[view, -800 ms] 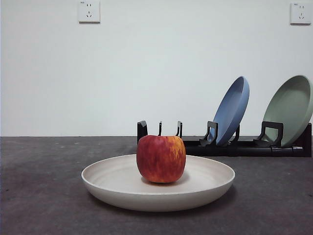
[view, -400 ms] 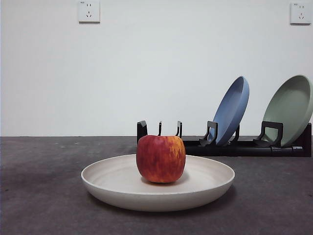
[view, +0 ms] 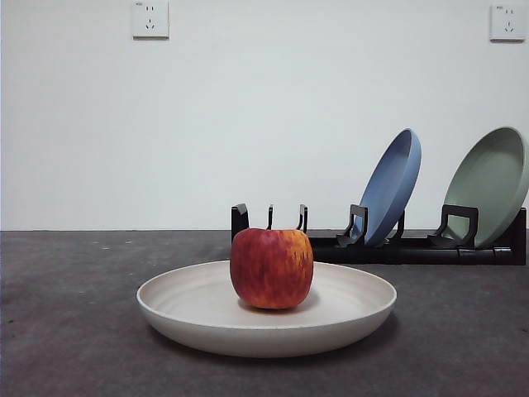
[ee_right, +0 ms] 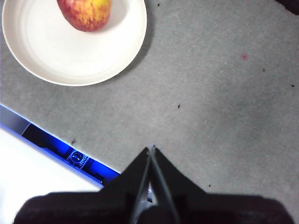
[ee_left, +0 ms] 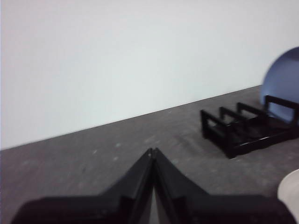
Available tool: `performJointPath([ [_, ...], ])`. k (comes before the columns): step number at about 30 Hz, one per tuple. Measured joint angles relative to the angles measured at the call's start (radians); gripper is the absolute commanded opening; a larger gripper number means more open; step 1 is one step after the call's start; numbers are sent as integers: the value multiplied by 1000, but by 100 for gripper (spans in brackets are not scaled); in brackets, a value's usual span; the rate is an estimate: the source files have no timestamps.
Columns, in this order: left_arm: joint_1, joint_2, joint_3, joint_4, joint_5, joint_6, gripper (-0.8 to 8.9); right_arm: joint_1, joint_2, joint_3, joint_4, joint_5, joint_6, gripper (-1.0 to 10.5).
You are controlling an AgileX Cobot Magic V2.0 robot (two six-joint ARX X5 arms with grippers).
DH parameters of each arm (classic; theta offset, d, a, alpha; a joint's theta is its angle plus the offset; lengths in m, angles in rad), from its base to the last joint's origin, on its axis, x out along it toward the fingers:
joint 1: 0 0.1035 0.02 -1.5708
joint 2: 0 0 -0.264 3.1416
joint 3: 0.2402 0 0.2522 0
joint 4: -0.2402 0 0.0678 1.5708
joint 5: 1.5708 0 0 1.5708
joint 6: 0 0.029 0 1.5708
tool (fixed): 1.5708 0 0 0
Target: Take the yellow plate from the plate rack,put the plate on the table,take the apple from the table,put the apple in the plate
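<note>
The apple (view: 272, 268) sits in the yellow plate (view: 207, 318), well clear of both closed, empty grippers (ee_right: 152, 149).

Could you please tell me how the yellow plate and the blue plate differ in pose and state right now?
The yellow plate lies flat on the table; the blue plate stands tilted on edge in the plate rack. The yellow plate holds the apple; the blue plate holds nothing. The yellow plate is cream, the other blue. Both are round and shallow.

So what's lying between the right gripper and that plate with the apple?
Nothing: the right wrist view shows only bare table between the right gripper and the yellow plate.
</note>
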Motion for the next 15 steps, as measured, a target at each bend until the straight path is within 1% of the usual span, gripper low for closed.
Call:
performJointPath([
  [5, 32, -83, -33, -150, -14, -34, -4, 0, 0, 0, 0, 0, 0, 2],
  [7, 33, -87, -43, -192, -45, -56, -4, 0, 0, 0, 0, 0, 0, 2],
  [10, 35, -87, -61, -256, -56, -95, -4, 0, 0, 0, 0, 0, 0, 2],
  [15, 36, -87, -63, -248, -23, -134, -4, 0, 0, 0, 0, 0, 0, 2],
])
